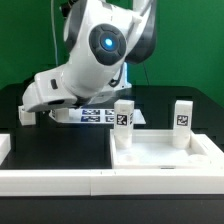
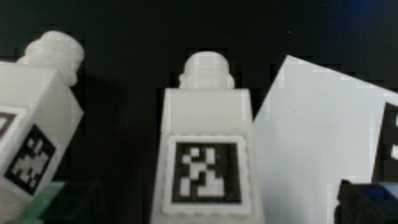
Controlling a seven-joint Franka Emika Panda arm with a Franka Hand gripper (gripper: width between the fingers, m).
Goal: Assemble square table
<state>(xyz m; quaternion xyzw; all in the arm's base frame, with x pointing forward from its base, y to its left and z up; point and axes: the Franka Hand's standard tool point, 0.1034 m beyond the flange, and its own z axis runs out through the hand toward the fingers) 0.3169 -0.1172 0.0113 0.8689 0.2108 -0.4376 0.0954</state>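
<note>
Here the pincer (image 1: 25, 113) hangs low over the black worktop (image 1: 60, 150), its 2 fingertips (image 2: 365, 196) spread wide and gripping nothing. In the wrist view the centre leg (image 2: 210, 150) lies between those tips, touching neither, tag up and threaded peg pointing away from the pincer. The side leg (image 2: 36, 120) lies just beside it, outside the pincer's span. The square tabletop (image 1: 165, 158) rests well apart from the pincer, toward the exterior view's right, carrying the nearer upright leg (image 1: 123, 115) and the farther upright leg (image 1: 183, 113). The marker board (image 1: 95, 116) lies between pincer and tabletop.
</note>
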